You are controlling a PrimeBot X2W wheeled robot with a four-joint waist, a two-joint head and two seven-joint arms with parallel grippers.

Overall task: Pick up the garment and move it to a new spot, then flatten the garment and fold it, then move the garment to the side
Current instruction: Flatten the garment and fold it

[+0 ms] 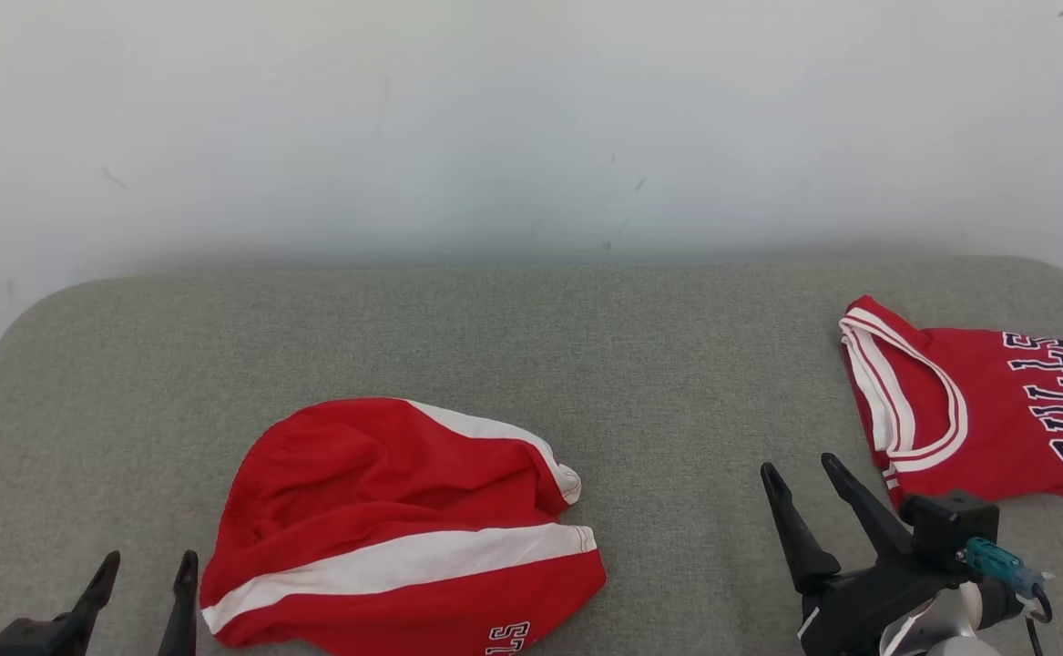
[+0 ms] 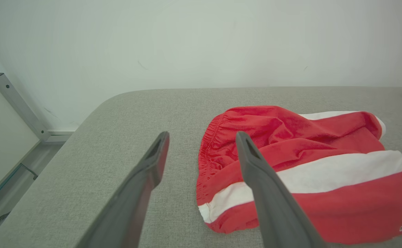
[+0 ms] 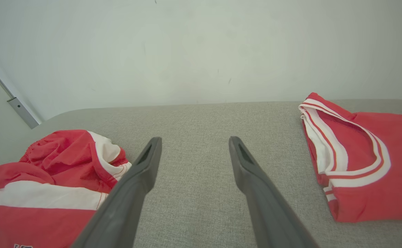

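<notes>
Both jaws spread wide, nothing held. Left gripper (image 1: 150, 558) sits at the lower left of the head view, just beside the left edge of the red shorts (image 1: 385, 510), no contact visible. Right gripper (image 1: 802, 465) sits at the lower right over bare fabric, between the shorts and the jersey (image 1: 996, 419), near the jersey's lower corner.

Shorts: crumpled, unfolded, on the front left-centre of the grey padded table (image 1: 531, 346). White side stripe runs across them, and partial lettering shows at the bottom hem. In the left wrist view the elastic waistband faces the left gripper (image 2: 203, 135), and the right-hand finger overlaps the shorts (image 2: 307, 165) in frame.

Jersey: red, white-trimmed, folded flat at the table's right edge, "BULLS" lettering up, well apart from the shorts.

Right wrist view: right gripper (image 3: 194, 139) over bare table, shorts (image 3: 49, 172) at left, jersey (image 3: 359, 165) at right. White wall (image 1: 531, 118) behind.
</notes>
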